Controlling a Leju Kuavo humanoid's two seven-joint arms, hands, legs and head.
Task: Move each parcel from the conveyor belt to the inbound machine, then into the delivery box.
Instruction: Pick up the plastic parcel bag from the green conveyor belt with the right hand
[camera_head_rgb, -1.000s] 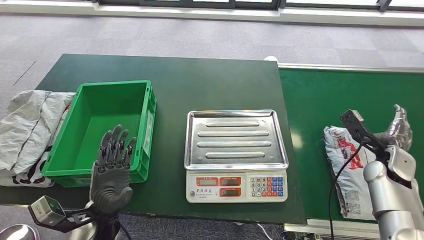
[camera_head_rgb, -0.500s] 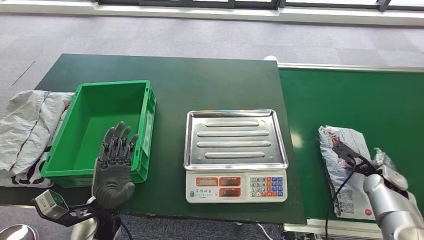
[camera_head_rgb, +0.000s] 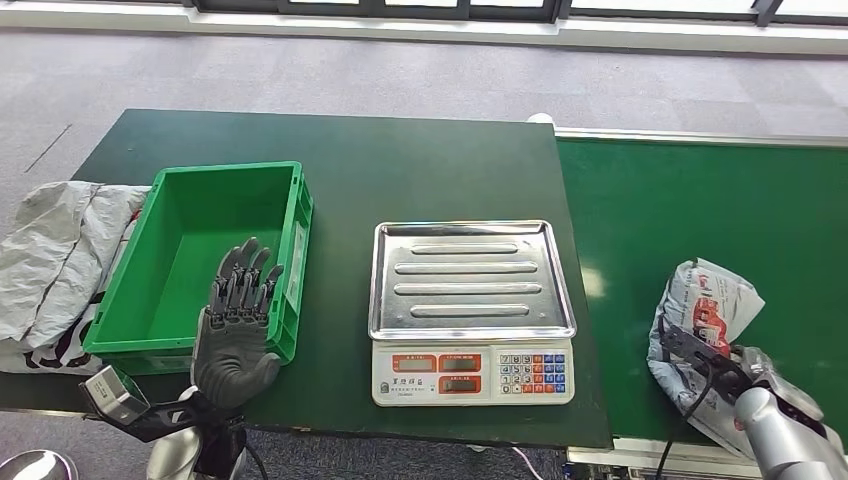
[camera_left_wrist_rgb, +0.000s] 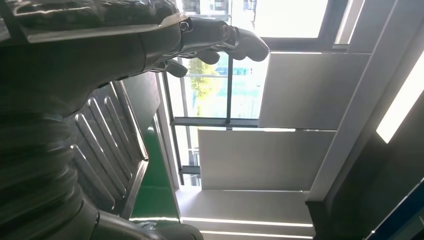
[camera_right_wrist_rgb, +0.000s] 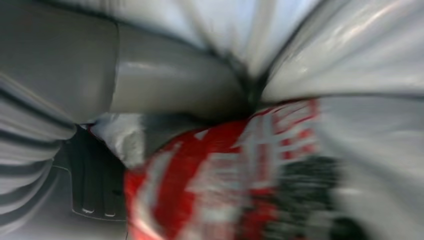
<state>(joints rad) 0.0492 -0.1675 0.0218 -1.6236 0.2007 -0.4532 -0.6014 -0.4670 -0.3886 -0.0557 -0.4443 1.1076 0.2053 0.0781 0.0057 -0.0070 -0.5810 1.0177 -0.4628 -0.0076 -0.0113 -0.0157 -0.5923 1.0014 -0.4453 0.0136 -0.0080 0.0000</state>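
R hand (camera_head_rgb: 765, 385) at near edge of conveyor belt (camera_head_rgb: 700, 200), fingers buried in the parcel (camera_head_rgb: 705, 310); wrist view shows thumb (camera_right_wrist_rgb: 170, 95) pressed into crumpled white/red plastic, so it grips the bag. Parcel bunched, far end tilted up off belt, well right of scale (camera_head_rgb: 472, 310). L hand (camera_head_rgb: 235, 330) raised, fingers spread, holds nothing, over near corner of green crate (camera_head_rgb: 160, 260). Grey bags (camera_head_rgb: 55, 260) beside crate, on table (camera_head_rgb: 400, 170).

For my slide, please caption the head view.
Right hand grips crumpled white-and-red plastic parcel on green conveyor belt.
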